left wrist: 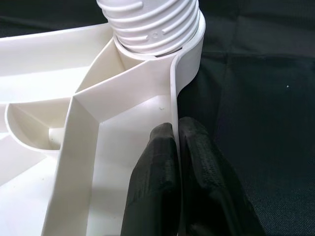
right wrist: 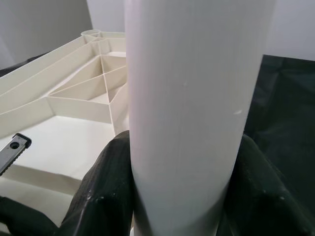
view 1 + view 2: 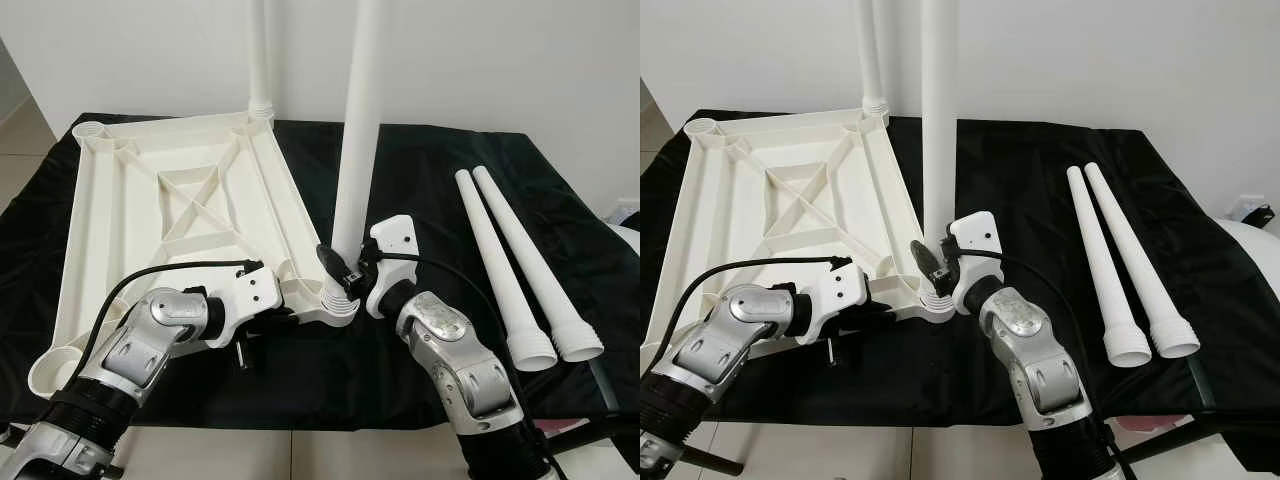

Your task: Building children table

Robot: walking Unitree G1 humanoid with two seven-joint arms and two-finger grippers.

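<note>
Turn the upright leg (image 3: 352,160) squarely in its corner socket, keeping it vertical so the ribbed end seats evenly. The right end effector (image 3: 350,268) grips this leg low down; the left end effector (image 1: 178,147) pinches the rim of the tabletop (image 3: 130,200) beside the socket, steadying it. The white ribbed tabletop lies upside down on the black-covered bench (image 3: 420,170); two spare legs (image 3: 510,260) lie to its right.

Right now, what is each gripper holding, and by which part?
Right gripper clamps the upright table leg just above its threaded base. Left gripper pinches the upside-down tabletop by its rim wall.
</note>
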